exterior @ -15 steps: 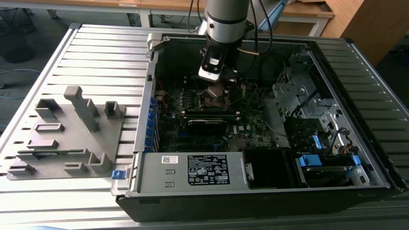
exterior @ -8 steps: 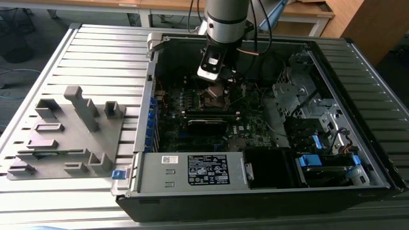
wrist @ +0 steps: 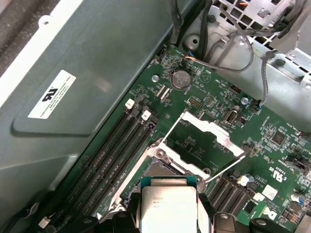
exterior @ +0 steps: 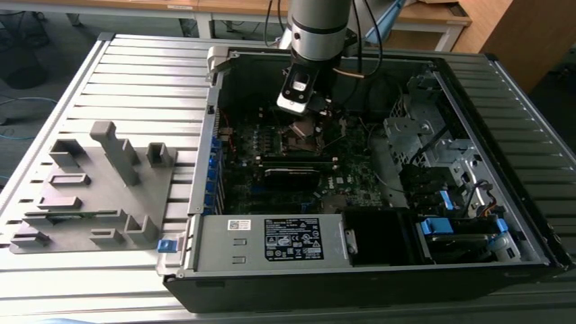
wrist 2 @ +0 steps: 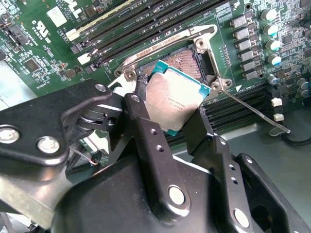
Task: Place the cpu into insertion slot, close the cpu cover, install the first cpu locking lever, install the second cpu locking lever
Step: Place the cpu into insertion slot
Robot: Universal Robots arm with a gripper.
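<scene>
My black two-fingered gripper [wrist 2: 171, 103] is pinching the cpu [wrist 2: 177, 94], a small flat square chip with a dull silver-beige metal face and a green edge. The fingers [wrist 2: 142, 114] are pressing on two opposite sides of it, one on each. I am holding it tilted just above the insertion slot [wrist 2: 190, 57], a small square dark socket with a silvery metal rim. I am judging that it is not seated yet, because it is lying at an angle to the socket.

I am treating the chip as light, thin and stiff. Its smooth metal face looks likely to slip, and its underside and the socket's contacts are probably easy to damage. So the bare edges, where I am gripping now, seem the right place to hold it.

In the first wrist view the cpu cover [wrist: 214, 130], a thin silvery square metal frame with a square window, is standing open on its hinge at the slot's far side.

I am counting one chip, one socket, one cover and two fingers. I can count one thin silvery wire lever [wrist 2: 252, 112] with certainty, angling away from the socket's corner. Long narrow black memory slots [wrist: 114, 160] are running in banks on both sides of the socket; I cannot count them surely.

In the exterior view I am reaching down into one open black computer case [exterior: 360, 290] on a grey slatted metal table [exterior: 117, 74]. One grey moulded holder block [exterior: 99, 196] is lying beside the case on the exterior view's left.
</scene>
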